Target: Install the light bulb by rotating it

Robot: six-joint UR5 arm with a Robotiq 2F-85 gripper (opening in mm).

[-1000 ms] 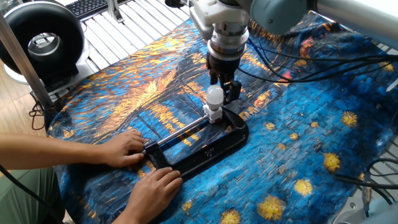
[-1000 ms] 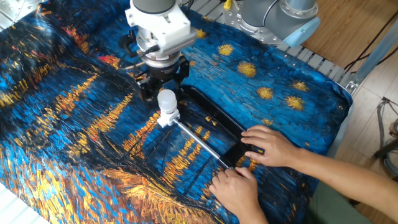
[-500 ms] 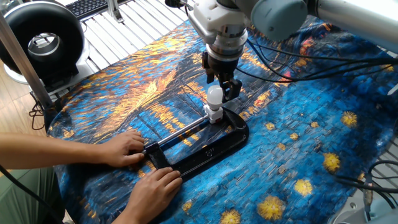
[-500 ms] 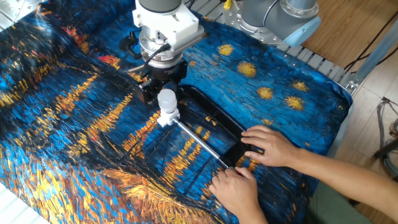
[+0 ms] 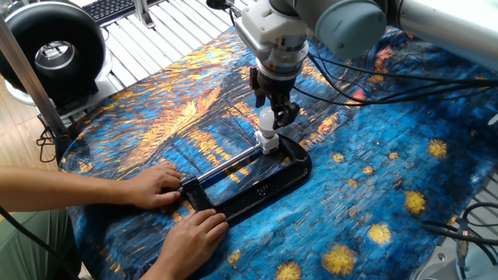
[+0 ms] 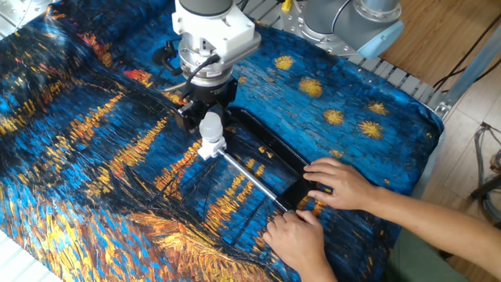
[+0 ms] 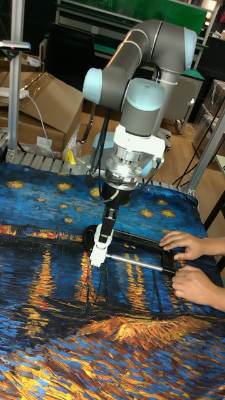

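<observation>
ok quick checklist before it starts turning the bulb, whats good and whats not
1. Light bulb sitting upright in the white socket block: ok.
2. Gripper down around the bulb: ok.
3. Fingers actually clamped on the bulb: cannot tell.
4. Black clamp frame held steady by the person's hands: ok.
5. Hands away from the gripper: ok.
6. How far the bulb is threaded in: cannot tell.

Two hands (image 6: pixel 333 182) press the black clamp (image 6: pixel 270 157) at one end, the gripper (image 6: pixel 205 107) crowds the bulb (image 6: pixel 210 125) at the other, with open cloth (image 6: pixel 94 157) around.
</observation>
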